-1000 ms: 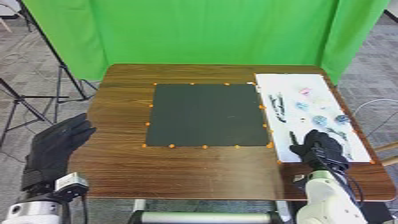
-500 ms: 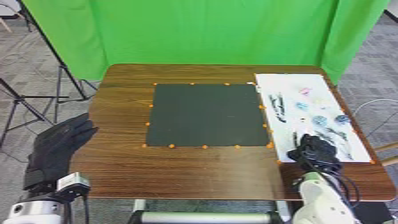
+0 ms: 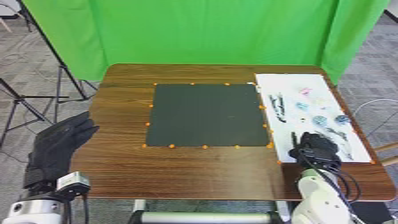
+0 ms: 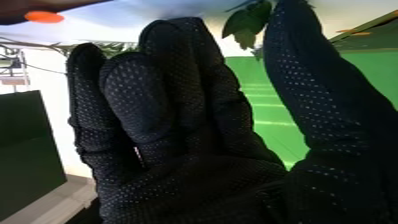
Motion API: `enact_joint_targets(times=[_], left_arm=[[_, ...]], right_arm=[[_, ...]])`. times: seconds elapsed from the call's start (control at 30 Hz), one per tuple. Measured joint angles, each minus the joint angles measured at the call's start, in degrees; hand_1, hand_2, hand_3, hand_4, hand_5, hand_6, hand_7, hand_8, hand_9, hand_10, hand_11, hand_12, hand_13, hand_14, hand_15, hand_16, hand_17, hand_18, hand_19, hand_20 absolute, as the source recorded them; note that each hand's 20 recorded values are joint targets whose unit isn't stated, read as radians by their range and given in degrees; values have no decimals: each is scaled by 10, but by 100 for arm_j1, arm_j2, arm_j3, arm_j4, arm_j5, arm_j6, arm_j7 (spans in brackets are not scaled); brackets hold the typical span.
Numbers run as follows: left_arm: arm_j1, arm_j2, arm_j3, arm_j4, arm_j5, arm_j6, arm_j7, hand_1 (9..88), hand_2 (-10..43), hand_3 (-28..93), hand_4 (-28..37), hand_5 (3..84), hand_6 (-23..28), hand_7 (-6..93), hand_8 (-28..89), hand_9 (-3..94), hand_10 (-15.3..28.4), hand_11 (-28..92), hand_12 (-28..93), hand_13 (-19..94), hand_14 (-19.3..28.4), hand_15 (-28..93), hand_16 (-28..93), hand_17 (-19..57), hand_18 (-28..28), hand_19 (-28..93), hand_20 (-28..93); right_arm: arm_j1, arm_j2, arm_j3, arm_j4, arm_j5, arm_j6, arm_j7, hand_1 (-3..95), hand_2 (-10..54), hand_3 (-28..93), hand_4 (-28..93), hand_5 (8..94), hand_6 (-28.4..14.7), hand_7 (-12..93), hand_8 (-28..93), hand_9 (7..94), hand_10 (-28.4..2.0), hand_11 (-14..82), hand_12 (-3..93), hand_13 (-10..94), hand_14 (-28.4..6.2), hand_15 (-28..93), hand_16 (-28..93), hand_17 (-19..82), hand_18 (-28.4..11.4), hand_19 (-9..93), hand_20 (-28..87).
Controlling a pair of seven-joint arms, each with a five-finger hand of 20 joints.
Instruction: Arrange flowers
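Just turned slightly over the white sheet (image 3: 289, 82), right fingers (image 4: 138, 95) partly closed, likely to crush the leaves (image 4: 247, 22) by closing askew.

Flowers (image 3: 342, 119) pink, blue; leaves (image 4: 240, 24) green; sheet (image 3: 289, 82) white; mat (image 3: 206, 115) near-black; table (image 3: 204, 172) brown, wood-grained.

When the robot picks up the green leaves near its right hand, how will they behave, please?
The leaves look thin and broad, so they would probably bend under a pinch. Being small beside the right hand, they are likely light. Their pointed tips might fold if pushed.
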State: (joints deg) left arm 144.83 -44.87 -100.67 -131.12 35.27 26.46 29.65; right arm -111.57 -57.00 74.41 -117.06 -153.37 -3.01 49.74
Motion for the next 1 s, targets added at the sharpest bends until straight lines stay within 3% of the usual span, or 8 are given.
enact_joint_targets(times=[0.4,0.8,1.0], left_arm=[[61,17,-69,-3,-39,-2,26,273,52,828,-136,486,143,136,-86,412,213,326,92,281,280,544,-104,-95,215,560,133],[148,0,-157,-8,-63,4,50,273,56,832,-137,487,144,137,-87,410,212,326,92,282,281,546,-104,-95,215,559,133],[178,-29,-194,-10,-58,3,45,273,56,833,-137,487,144,137,-87,409,212,327,92,282,281,547,-104,-94,215,559,134]], right_arm=[[151,-131,38,142,-121,-172,32,517,-95,718,-282,749,-54,363,132,774,-143,485,351,734,-112,749,255,445,-231,932,58],[204,-322,76,179,-136,-204,31,535,-95,748,-282,808,-38,337,198,831,-138,508,313,787,-97,734,281,462,-232,932,132],[194,-323,113,228,-43,86,-47,520,-95,785,-262,815,-48,338,228,836,-142,524,324,786,-100,756,296,463,-231,932,171]])
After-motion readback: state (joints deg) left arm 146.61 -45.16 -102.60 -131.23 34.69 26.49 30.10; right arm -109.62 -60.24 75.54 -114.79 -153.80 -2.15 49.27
